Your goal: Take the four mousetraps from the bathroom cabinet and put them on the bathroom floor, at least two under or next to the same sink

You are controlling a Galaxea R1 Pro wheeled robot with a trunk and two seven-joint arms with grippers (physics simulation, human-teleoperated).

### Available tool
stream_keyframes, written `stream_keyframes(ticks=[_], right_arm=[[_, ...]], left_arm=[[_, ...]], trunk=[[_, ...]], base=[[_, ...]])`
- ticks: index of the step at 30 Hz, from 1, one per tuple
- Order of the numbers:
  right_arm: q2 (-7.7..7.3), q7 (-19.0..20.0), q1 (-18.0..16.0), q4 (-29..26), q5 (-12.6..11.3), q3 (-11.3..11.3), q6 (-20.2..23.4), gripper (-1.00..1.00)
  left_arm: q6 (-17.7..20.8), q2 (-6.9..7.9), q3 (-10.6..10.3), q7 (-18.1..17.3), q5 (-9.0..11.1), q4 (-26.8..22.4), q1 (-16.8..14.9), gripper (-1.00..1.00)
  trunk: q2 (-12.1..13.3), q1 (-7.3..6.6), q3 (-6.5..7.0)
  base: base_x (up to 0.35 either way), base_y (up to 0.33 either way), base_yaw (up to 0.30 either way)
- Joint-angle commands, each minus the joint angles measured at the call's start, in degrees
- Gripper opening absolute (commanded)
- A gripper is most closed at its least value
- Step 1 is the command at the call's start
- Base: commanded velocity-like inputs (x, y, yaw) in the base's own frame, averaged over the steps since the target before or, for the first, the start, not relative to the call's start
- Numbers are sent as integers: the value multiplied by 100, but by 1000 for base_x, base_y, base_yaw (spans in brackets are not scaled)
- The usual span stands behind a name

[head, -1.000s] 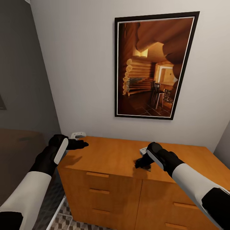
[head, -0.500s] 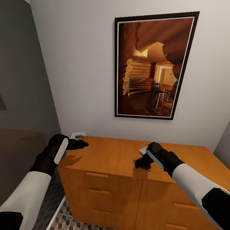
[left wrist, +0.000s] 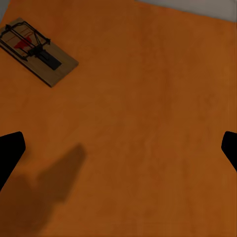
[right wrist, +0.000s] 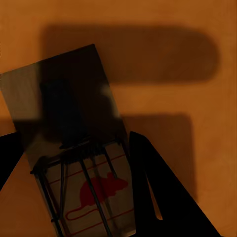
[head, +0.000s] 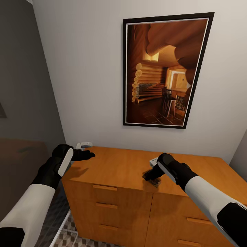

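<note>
Your right claw [head: 150, 175] sat low over the front part of the cabinet [head: 113, 209], its dark fingers [right wrist: 155, 187] either side of a mousetrap [right wrist: 81, 163]. In the right wrist view the trap lay between them, one finger touching or just beside its edge, the other at the frame's margin. The trap's long axis ran at a slant to the fingers rather than square across them, its printed red mouse end nearest the claw and its bare wooden end pointing away. The jaws stood narrow about the trap. Whether they already pinched it could not be told, and it looked to lie flat on the worktop, or barely off it.

You had the right arm plainly nearer this trap. In the coming move the fingers, already along the trap's long sides, would close on these before any lift.

Farther off, your left claw [head: 83, 155] hovered at the cabinet's far left corner, its fingers spread wide with nothing between them. A second mousetrap [left wrist: 37, 50] lay on the orange top ahead of that claw and off to one side, well apart from the fingertips, long axis again diagonal. The small pale shape just beyond the left claw's dark fingers was part of the claw itself.

Below, a strip of bathroom floor [head: 70, 236] showed beside the drawers.
</note>
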Motion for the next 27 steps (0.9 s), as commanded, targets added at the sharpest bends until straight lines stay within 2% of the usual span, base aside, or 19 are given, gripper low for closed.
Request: stream_keyframes(ticks=[1, 8, 14, 16, 17, 22, 27], right_arm=[[-7, 23, 20, 429, -67, 28, 19, -100], [-13, 28, 20, 447, 33, 22, 17, -100], [-149, 29, -143, 446, 146, -36, 75, -100], [-176, 24, -265, 446, 153, -162, 129, -100], [-208, 17, -354, 439, 156, -356, 146, -100], [-250, -45, -484, 416, 163, -856, 146, -100], [-260, -95, -532, 401, 169, -1091, 146, -100]], left_arm=[[20, 6, -11, 0, 4, -5, -6, 100], [20, 2, -11, -1, 19, -5, -4, 100], [20, -2, -13, -8, 25, -5, -1, 100], [20, -2, -14, -9, 22, -5, -1, 100], [20, -2, -13, -7, 20, -5, -1, 100], [20, -2, -12, 4, 24, -5, -4, 100], [20, -2, -12, 12, 24, -5, -5, 100]], trunk=[[-4, 1, -10], [-4, 1, -10], [-4, 1, -10], [-4, 1, -10], [-4, 1, -10], [-4, 1, -10], [-4, 1, -10]], base=[[0, 0, 0], [0, 0, 0], [0, 0, 0], [0, 0, 0], [0, 0, 0], [0, 0, 0], [0, 0, 0]])
